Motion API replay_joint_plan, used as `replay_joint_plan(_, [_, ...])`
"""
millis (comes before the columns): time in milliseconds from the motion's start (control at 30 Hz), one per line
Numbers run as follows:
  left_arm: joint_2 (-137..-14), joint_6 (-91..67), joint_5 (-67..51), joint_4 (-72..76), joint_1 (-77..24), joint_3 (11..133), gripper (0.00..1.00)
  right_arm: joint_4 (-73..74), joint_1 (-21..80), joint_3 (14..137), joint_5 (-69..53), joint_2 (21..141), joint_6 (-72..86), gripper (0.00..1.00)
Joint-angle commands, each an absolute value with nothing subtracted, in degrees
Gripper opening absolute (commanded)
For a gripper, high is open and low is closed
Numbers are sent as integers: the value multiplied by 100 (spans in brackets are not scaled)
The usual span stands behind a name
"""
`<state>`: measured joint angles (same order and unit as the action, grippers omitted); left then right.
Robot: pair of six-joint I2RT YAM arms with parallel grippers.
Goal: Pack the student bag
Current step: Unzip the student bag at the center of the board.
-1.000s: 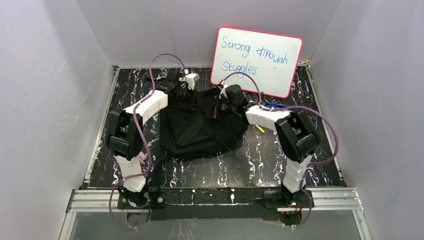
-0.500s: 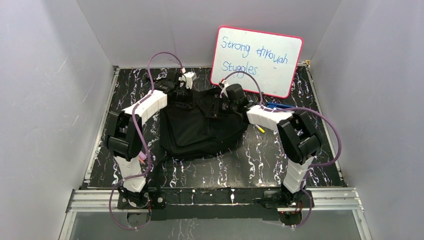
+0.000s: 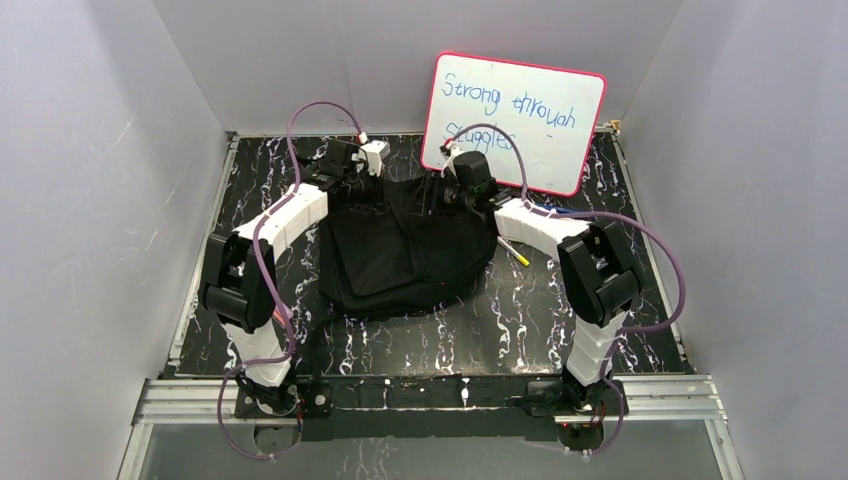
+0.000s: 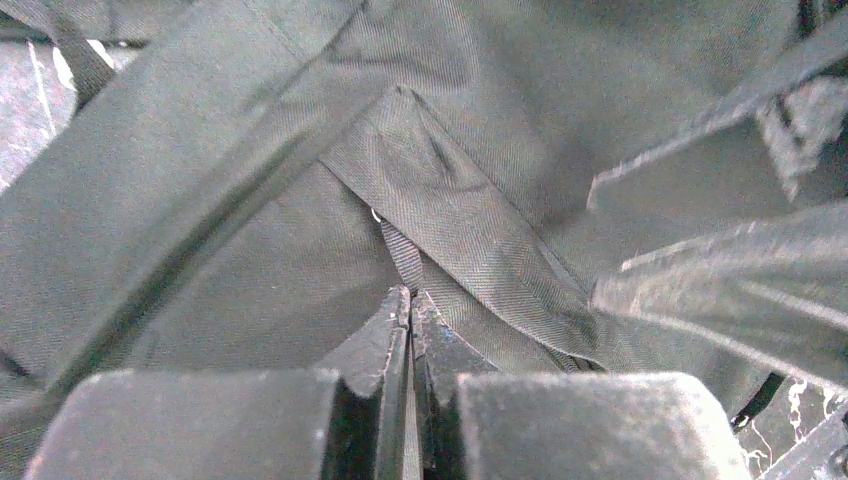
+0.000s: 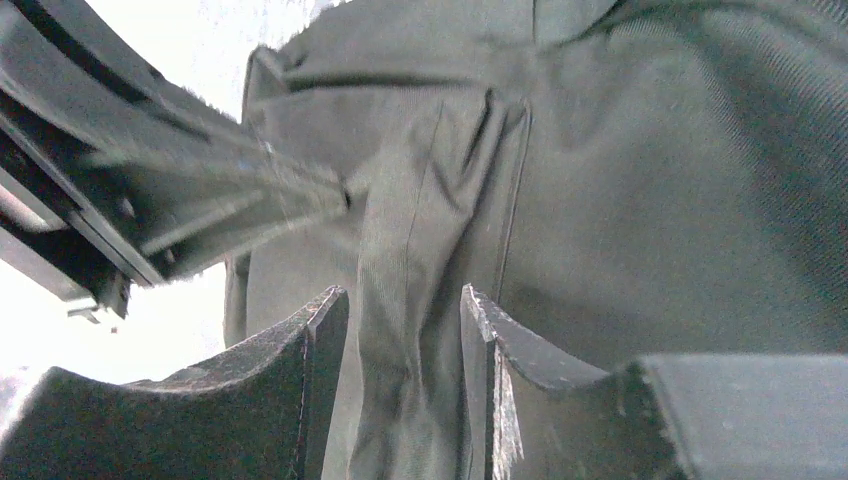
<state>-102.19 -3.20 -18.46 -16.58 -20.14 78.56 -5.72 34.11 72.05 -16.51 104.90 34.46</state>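
The student bag [image 3: 410,255], a soft black backpack, lies in the middle of the table with its far edge lifted between both arms. My left gripper [image 3: 364,193] is at the bag's far left corner. In the left wrist view it [image 4: 410,300] is shut on a narrow webbing strap [image 4: 402,255] of the bag. My right gripper [image 3: 437,200] is at the far right corner. In the right wrist view it [image 5: 405,300] stands open, with a loose fold of bag fabric [image 5: 410,260] hanging between its fingers.
A pink-framed whiteboard [image 3: 515,120] with writing leans on the back wall behind the right arm. A yellow pencil [image 3: 517,252] and a blue pen [image 3: 550,210] lie on the dark marbled table right of the bag. Grey walls enclose three sides.
The right gripper has opened off the bag fabric and shifted toward the back. The left gripper has shut fully and moved back, pulling the bag's far edge along.
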Motion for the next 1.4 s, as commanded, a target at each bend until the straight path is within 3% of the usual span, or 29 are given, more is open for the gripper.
replay_joint_plan(0, [-9797, -383, -2008, -1716, -2125, 7609, 0, -842, 3229, 7710, -1584, 10708, 3624, 55])
replay_joint_plan(433, [-9626, -601, -1871, -1587, -2467, 7172, 0, -373, 3138, 9349, -2466, 12327, 3900, 52])
replay_joint_plan(667, [-9454, -661, -1861, -1599, -2610, 7076, 0, -480, 3135, 9505, -2750, 12679, 4024, 43])
replay_joint_plan(1367, [-8222, -1296, -1843, -1966, -3560, 5853, 0, -510, 3032, 9347, -2575, 12754, 4104, 43])
